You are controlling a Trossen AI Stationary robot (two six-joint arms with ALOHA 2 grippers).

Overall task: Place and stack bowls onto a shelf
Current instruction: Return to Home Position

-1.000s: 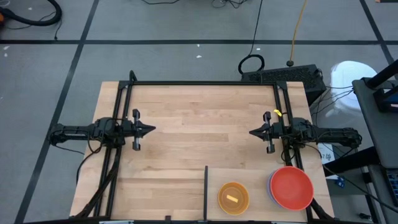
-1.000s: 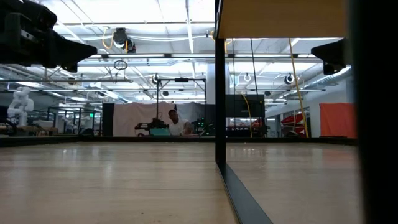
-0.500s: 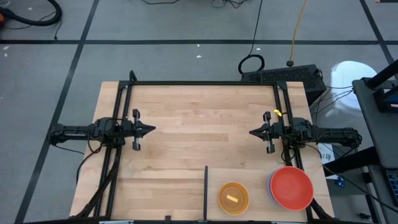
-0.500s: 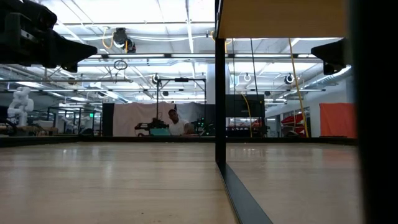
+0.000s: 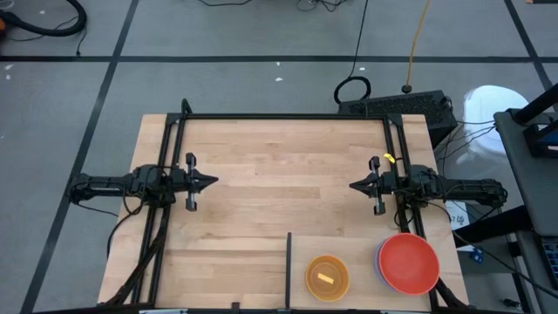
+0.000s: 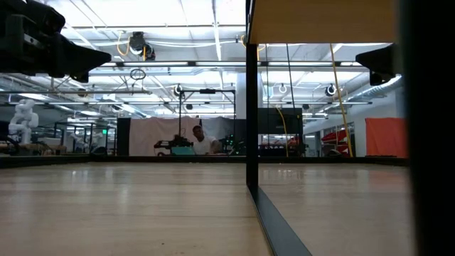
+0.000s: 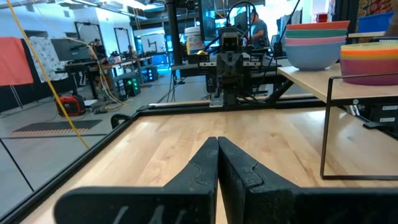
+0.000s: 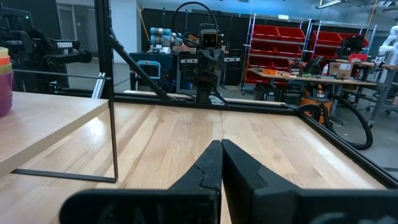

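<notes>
Two stacks of bowls stand on the shelf (image 5: 359, 255), a raised pale board at the table's near right. The larger stack (image 5: 408, 263) has red on top, over teal, pink and blue (image 7: 316, 43). The smaller stack (image 5: 327, 277) shows orange on top, with yellow inside it; its purple bowl (image 8: 5, 84) is at the bottom. My left gripper (image 5: 212, 181) hovers shut over the table's left middle. My right gripper (image 5: 354, 186) hovers shut over the right middle, facing it. Both are apart from the bowls, and their fingertips (image 7: 217, 146) (image 8: 221, 148) meet.
The shelf stands on thin dark wire legs (image 7: 324, 130) (image 8: 113, 134), with a dark upright edge (image 5: 289, 269) (image 6: 250, 99) on its left side. A black frame (image 5: 288, 117) runs around the tabletop. Bare wood lies between the two grippers. A person (image 6: 202, 142) works far behind the table.
</notes>
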